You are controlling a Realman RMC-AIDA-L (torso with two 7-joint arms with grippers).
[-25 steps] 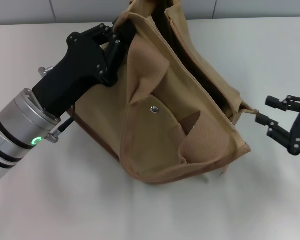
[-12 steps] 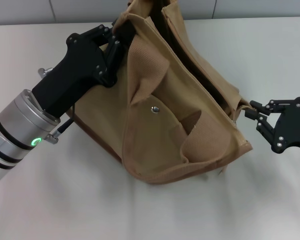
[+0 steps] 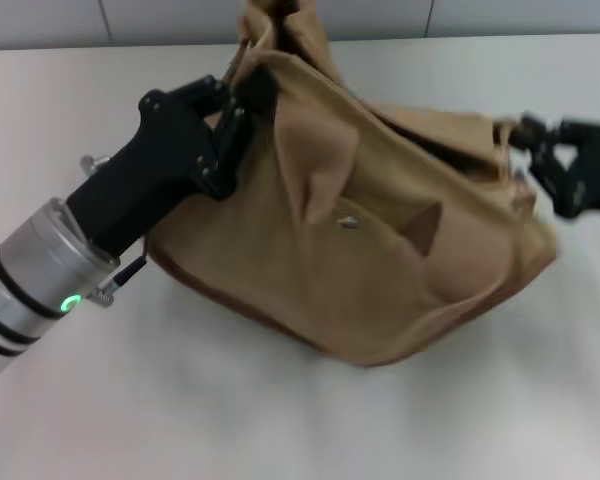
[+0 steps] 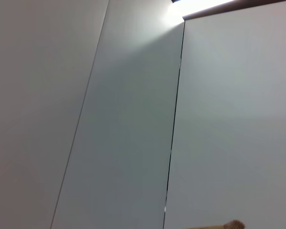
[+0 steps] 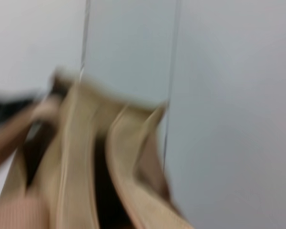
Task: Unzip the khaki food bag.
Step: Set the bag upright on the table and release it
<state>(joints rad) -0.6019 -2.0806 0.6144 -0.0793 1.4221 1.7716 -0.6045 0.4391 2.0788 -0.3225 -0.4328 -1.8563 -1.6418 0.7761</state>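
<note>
- The khaki food bag (image 3: 380, 250) lies on its side on the white table (image 3: 280, 420), a little right of the middle of the head view, its front pocket facing up and its top opening turned toward the far right.
- A small metal snap (image 3: 348, 222) shows on the front pocket, and a darker brown edging (image 3: 230, 295) runs along the bag's lower near edge.
- The left gripper (image 3: 242, 95) is at the bag's far left corner, its black fingers pressed into the fabric there — the jaws look closed on the bag's edge, beside the folded handle (image 3: 320, 160).
- The left arm runs from the lower left of the head view up to that corner, with a green ring light (image 3: 70, 303) on its silver wrist.
- The right gripper (image 3: 535, 140) is at the bag's right end, just at the upper corner by the opening; its jaws are nearly closed, holding the bag's edge.
- The right wrist view looks along the bag (image 5: 86, 167) from its end — tan folds with a dark gap between them, against a pale panelled wall (image 5: 229, 95).
- The left wrist view shows mostly that wall (image 4: 133, 119), with only a scrap of tan fabric (image 4: 229, 225) at the edge.
</note>
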